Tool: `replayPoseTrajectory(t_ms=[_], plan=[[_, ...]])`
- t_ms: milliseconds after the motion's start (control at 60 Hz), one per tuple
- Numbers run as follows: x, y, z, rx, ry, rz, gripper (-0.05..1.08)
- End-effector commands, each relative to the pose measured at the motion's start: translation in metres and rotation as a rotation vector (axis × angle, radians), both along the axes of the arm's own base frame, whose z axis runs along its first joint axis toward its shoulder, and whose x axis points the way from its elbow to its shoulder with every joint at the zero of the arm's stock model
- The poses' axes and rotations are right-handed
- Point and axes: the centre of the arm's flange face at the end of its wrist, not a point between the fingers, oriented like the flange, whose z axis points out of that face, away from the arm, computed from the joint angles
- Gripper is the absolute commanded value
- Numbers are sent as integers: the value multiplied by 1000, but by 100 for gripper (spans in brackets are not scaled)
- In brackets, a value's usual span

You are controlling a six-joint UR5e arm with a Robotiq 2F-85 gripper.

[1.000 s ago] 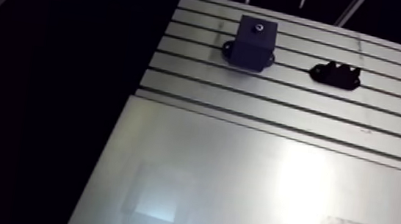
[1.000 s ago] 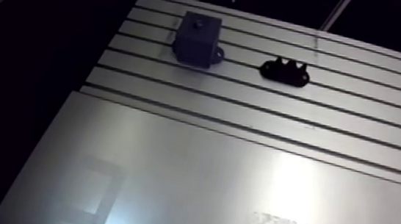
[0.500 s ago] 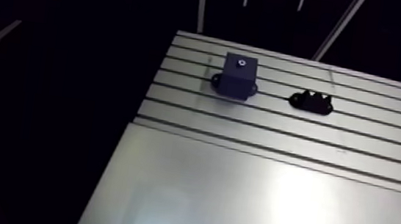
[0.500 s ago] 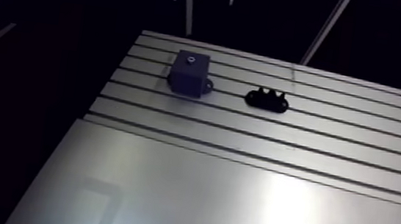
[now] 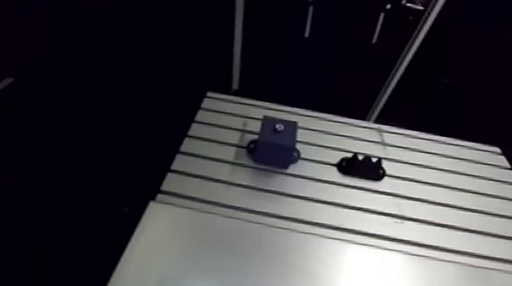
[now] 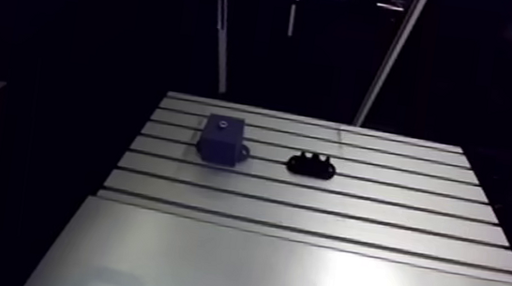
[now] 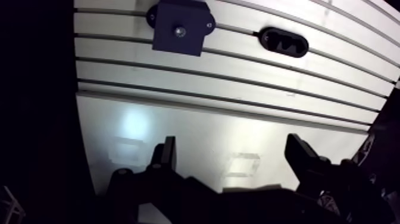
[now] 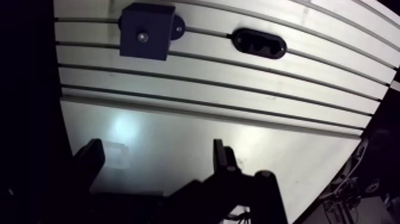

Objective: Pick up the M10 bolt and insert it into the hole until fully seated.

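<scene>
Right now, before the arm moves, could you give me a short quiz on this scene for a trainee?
1. True or false: the gripper holds something.
2. Which thing lies beside the block on the table?
A) a red cup
B) a black holder
C) a wrench
3. Fill in: the fingers stand ____ (open or shut).

Key: 1 false; 2 B; 3 open.
</scene>
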Motion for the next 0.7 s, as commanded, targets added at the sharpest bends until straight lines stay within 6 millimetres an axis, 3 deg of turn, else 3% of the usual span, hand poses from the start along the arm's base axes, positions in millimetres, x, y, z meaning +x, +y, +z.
replayPoseTrajectory(t_ms=[17, 417, 700], plan=[[45, 68, 71, 8, 154, -125, 0], [42, 67, 83, 1, 183, -126, 0], [34, 68, 79, -2, 194, -128, 0]])
